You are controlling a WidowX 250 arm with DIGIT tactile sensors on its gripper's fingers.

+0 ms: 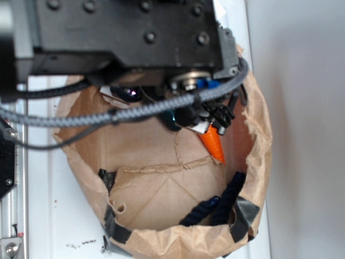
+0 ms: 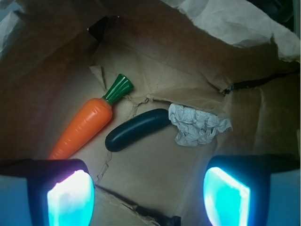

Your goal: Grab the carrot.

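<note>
Jaws stand open and empty, their two lit pads at the bottom corners of the wrist view. Carrot lies left of centre on the floor of the paper bag, untouched. Dark cucumber lies just beside it, crumpled paper touching the cucumber's right end.

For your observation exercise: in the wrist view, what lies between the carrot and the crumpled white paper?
The dark green cucumber-shaped toy lies between the carrot and the crumpled white paper, its right end touching the paper. The wrist view shows this.
</note>
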